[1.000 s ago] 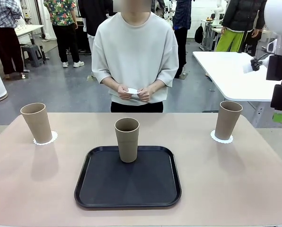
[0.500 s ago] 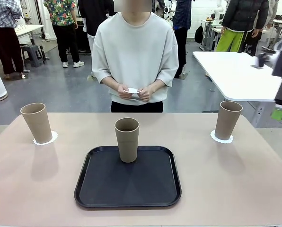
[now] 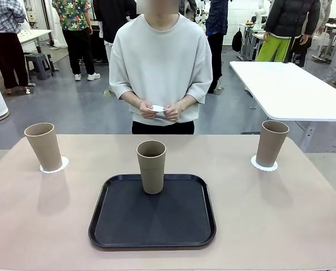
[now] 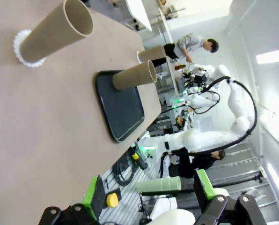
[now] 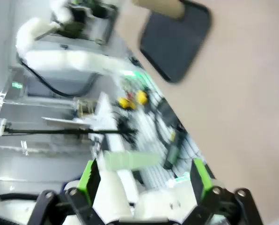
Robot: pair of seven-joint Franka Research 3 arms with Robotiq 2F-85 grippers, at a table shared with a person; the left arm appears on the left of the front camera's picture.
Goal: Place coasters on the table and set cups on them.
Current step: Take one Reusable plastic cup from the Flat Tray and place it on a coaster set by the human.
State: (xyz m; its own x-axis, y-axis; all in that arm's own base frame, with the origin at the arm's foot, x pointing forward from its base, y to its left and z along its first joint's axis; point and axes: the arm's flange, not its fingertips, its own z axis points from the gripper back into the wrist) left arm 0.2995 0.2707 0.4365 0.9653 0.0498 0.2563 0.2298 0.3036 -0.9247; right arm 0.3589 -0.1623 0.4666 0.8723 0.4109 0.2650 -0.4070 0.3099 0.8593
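Your left jaws stand wide apart with nothing between them. The green pads (image 4: 93, 197) sit at either side of the left wrist view, raised clear of the counter (image 4: 46, 122). That wrist is rolled, so the counter runs up the picture sideways. It looks from off the left end across all three cups.

Your right jaws are also fully spread and hold nothing. In the right wrist view their green pads (image 5: 89, 180) frame a blurred stretch past the counter's edge. The black tray (image 5: 174, 42) lies high in that picture, well apart from the fingers. This wrist is rolled over too, and tilted away from the counter surface.

In the front view, the left cup (image 3: 44, 145) stands upright on the left coaster (image 3: 55, 166) near the counter's far left corner. The right cup (image 3: 271, 142) stands upright on the right coaster (image 3: 264, 165) near the far right corner. The middle cup (image 3: 151, 166) stands upright on the tray, just inside its far rim, with no coaster under it. The tray itself sits mid-counter, close to the near edge.

The person stands at the far edge, facing you. The person's hands (image 3: 162, 111) are brought together at waist height, elbows bent. They hold what looks like the third coaster (image 3: 158, 108), a small white piece too small to tell its edge.
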